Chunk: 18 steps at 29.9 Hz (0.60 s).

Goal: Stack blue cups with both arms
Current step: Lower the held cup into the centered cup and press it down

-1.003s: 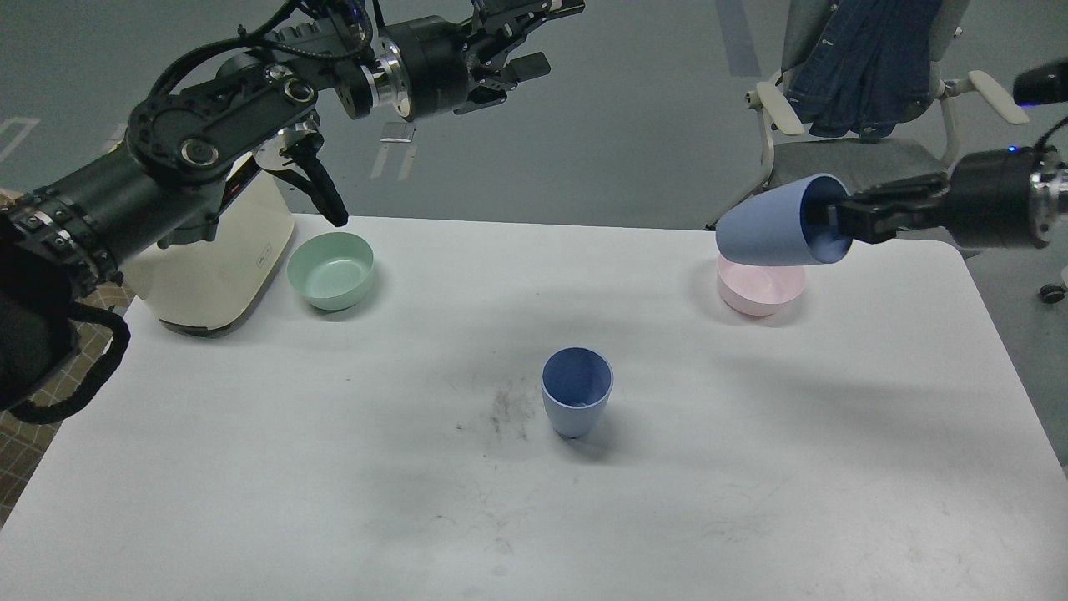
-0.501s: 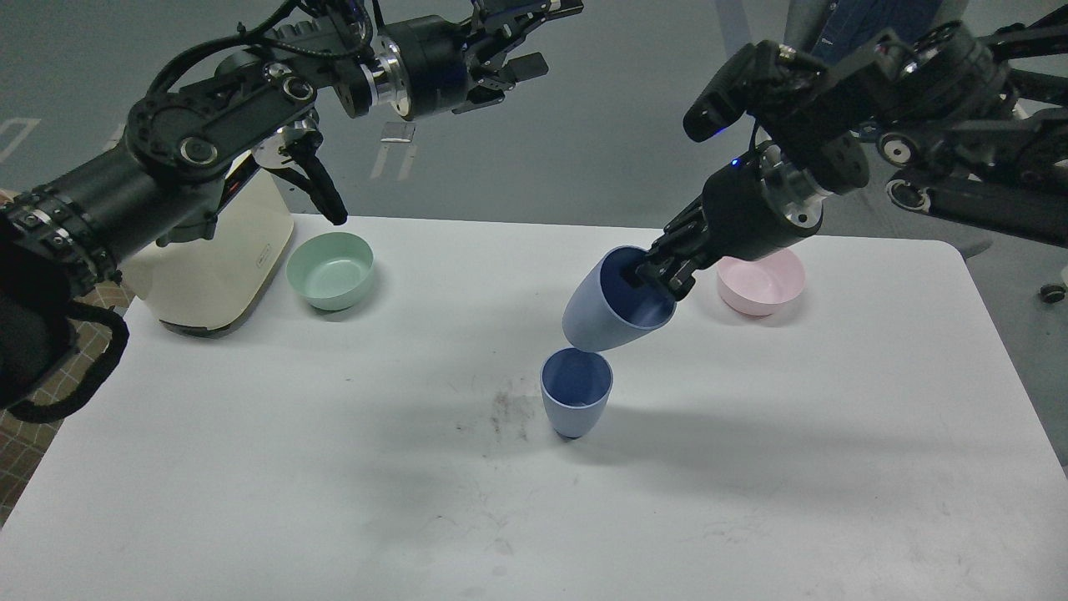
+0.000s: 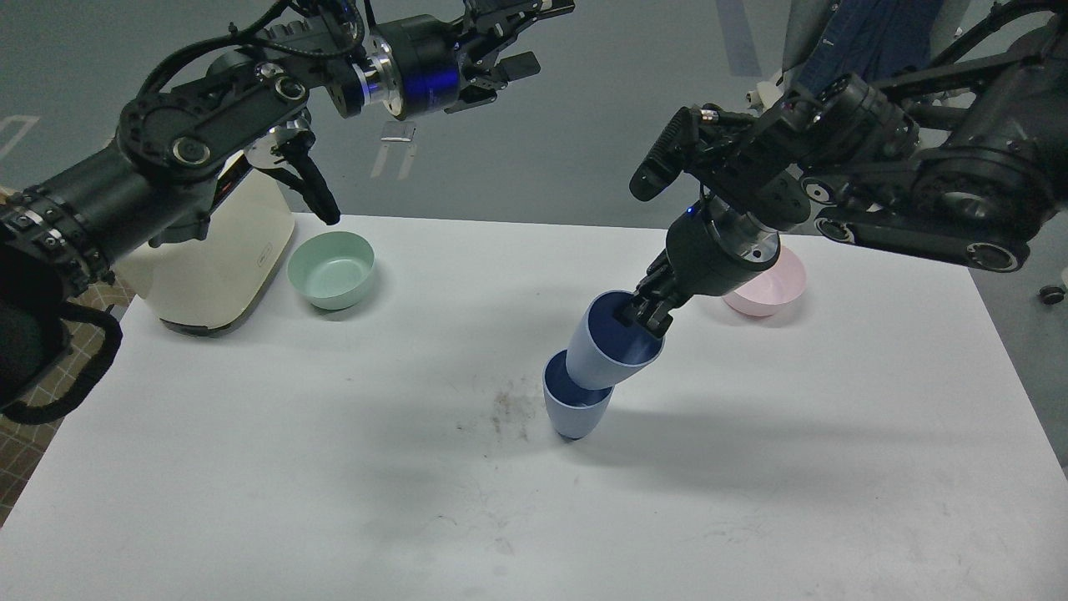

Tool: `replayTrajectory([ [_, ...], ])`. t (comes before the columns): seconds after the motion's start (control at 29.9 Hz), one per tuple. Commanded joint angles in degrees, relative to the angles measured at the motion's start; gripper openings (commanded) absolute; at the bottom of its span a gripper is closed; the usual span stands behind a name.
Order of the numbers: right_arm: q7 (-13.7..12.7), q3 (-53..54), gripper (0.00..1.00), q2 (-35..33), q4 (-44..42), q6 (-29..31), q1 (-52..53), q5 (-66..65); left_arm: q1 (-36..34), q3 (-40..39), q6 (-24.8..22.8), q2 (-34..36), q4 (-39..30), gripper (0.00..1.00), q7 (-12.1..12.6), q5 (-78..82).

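- Right black two-finger gripper [image 3: 641,315] pinching rim of tilted matte periwinkle-blue plastic tumbler [image 3: 607,352], its base inside upright second blue tumbler [image 3: 572,411] at mid white table [image 3: 334,467].
- Left black gripper [image 3: 507,37] raised, fingers spread, holding nothing.
- No legible writing on cream appliance [image 3: 219,267].

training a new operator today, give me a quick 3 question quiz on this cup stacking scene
1. True or false: the upper blue cup sits upright and fully nested in the lower blue cup.
2. Which gripper holds a cup? A) left B) right C) neither
3. Fill in: the bowl behind the right gripper is ____.

Key:
1. False: it is tilted, only its base inside.
2. B: its fingers clamp the rim; the left gripper is open, up high.
3. Pink: the pink bowl.
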Motion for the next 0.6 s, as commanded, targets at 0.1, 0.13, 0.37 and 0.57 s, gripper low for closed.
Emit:
replayTrajectory([
  [0.1,0.01,-0.29,0.0,1.78,-0.4,0.0,-0.05,1.61,-0.01,-0.03,0.0,0.16,0.0,0.96,-0.02,0.05],
  [0.13,0.01,-0.37,0.0,1.87,-0.4,0.0,-0.05,1.61,-0.01,-0.03,0.0,0.16,0.0,0.96,-0.02,0.05],
  [0.37,0.01,-1.69,0.0,3.45,-1.36,0.0,-0.14,2.13,-0.01,-0.2,0.0,0.24,0.0,0.96,-0.02,0.05],
  [0.57,0.01,-1.96,0.07,4.6,-2.86,0.0,-1.28,2.84,-0.01,-0.38,0.0,0.77,0.0,0.96,-0.02,0.05],
])
